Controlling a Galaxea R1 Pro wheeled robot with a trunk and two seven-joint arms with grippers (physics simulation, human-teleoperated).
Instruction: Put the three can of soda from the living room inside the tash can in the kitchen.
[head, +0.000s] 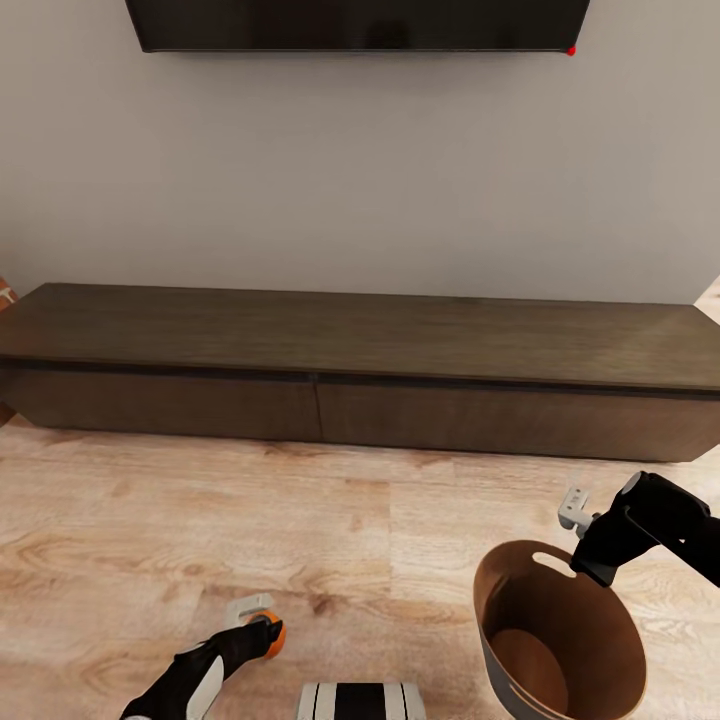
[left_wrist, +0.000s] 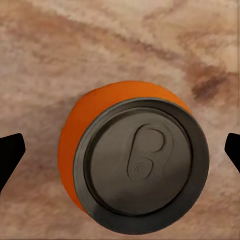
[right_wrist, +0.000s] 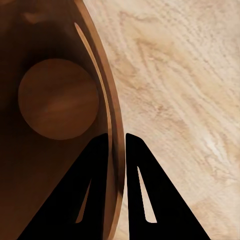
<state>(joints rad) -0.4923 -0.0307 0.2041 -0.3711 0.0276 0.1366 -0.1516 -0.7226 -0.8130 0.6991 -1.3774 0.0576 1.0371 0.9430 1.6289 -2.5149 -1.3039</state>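
The right gripper (right_wrist: 115, 170) has its fingers clenched on the rim of the tash can (head: 520, 590), one finger inside the wall and one outside, as the right wrist view shows. The left gripper (left_wrist: 120, 155) has its fingers spread wide, their dark tips at either side of an orange can of soda (left_wrist: 132, 165) and apart from it; whether anything else of the gripper bears on the can, I cannot tell. In the head view that can (head: 273, 633) shows as a spot of orange at the end of the left arm, over the wood floor (head: 200, 520) and well to the left of the bin.

The bin stands or hangs just above the floor, tilted toward the camera, and its orange-brown inside looks bare down to the round bottom (right_wrist: 57, 97). So, as a judgement, no can has gone in yet as far as can be seen, and the bin is in the living room, not the kitchen. What remains seems to be nearly everything: this can must be gripped and dropped in, the other two found, and the bin carried off.

Beyond the bin runs a long dark low cabinet (head: 360, 340) against the wall, and above it the lower edge of the TV (head: 360, 25).
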